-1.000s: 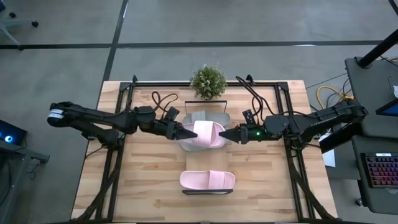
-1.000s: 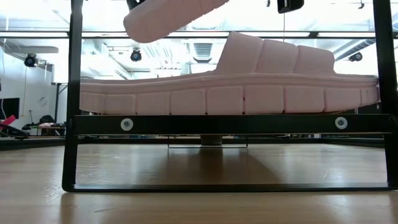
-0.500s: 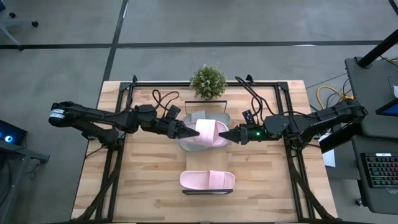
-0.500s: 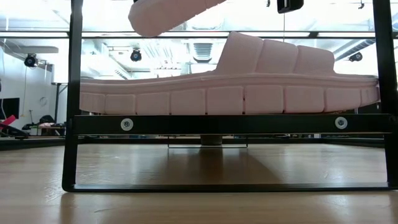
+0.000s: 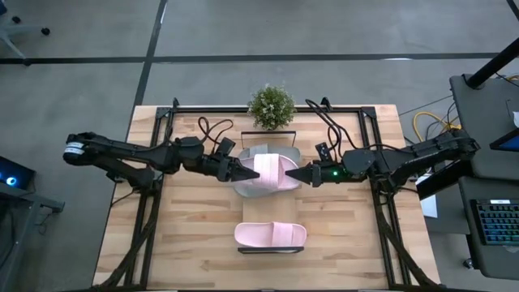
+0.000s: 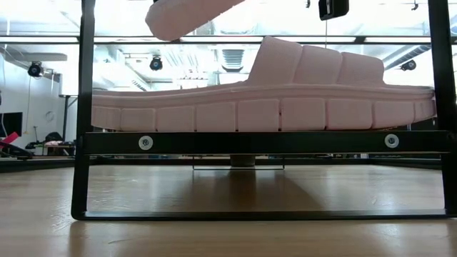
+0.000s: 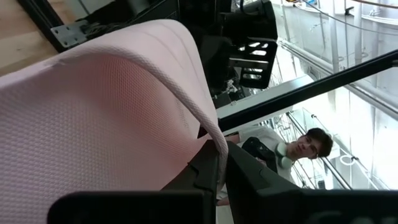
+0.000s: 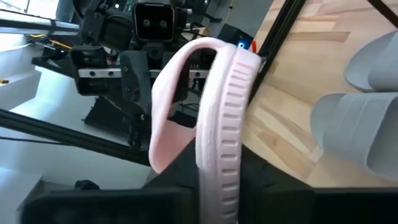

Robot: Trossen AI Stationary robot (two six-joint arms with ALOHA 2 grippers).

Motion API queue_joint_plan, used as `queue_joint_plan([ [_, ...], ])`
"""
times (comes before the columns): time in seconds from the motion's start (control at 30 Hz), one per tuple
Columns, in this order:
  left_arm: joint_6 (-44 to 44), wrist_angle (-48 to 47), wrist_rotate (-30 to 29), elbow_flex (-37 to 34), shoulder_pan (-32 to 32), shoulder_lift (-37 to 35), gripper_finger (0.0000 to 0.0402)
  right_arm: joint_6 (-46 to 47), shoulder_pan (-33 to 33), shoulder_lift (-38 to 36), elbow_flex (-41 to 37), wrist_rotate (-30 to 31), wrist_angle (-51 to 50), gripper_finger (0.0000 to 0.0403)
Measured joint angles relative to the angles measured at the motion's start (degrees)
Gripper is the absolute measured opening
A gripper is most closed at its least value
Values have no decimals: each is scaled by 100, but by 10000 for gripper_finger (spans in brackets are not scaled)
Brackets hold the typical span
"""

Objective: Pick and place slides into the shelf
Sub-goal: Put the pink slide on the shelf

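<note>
A pale pink slide point(image 5: 274, 171) hangs in the air over the table's middle, between my two grippers. My left gripper point(image 5: 246, 173) is shut on it from the left and my right gripper point(image 5: 298, 175) from the right. Below it two grey slides point(image 5: 253, 190) lie on the shelf, also visible in the right wrist view as grey slides point(image 8: 367, 124). A second pink slide point(image 5: 272, 234) rests sole-down on the shelf point(image 6: 235, 141) near the table's front edge. In the low view it fills the frame, and the lifted slide's end point(image 6: 186, 18) shows at the top. My left gripper pinches a thin edge of the slide's wide strap point(image 7: 210, 138) between its two fingers, coming in level from the table's left. The slide is lifted clear of the grey slides. My right gripper has the slide's thick ribbed sole point(image 8: 219, 143) between its two fingers, at the end nearest the gripper. It comes in nearly level from the table's right. The strap point(image 8: 165, 93) arches out to one side of the sole.
A small potted plant point(image 5: 271, 106) stands at the table's far edge. Black rails point(image 5: 381, 219) run along the table's left and right sides. A person point(image 7: 305, 146) is visible in the room beyond. Bare wood lies between the grey slides and the second pink slide.
In the low view, the lifted pink slide's visible end has risen a little. Both arms have otherwise kept their places.
</note>
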Motion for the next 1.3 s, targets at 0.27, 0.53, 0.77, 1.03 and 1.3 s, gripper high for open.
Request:
queue_joint_plan([
  [0.27,-4,0,74,-6,2,-4,1,-90,-2,0,-1,-9,-62,30],
  [0.53,-2,-18,432,-17,2,4,47,-60,0,0,-1,-193,-282,30],
  [0.77,199,25,1189,-20,-14,105,128,-71,7,-4,6,-561,-623,30],
  [1.03,289,1098,1227,-20,-25,185,222,-43,64,4,-3,-994,-1334,30],
  [1.3,267,1561,1025,-26,-38,177,254,135,97,0,-3,-582,-1322,29],
])
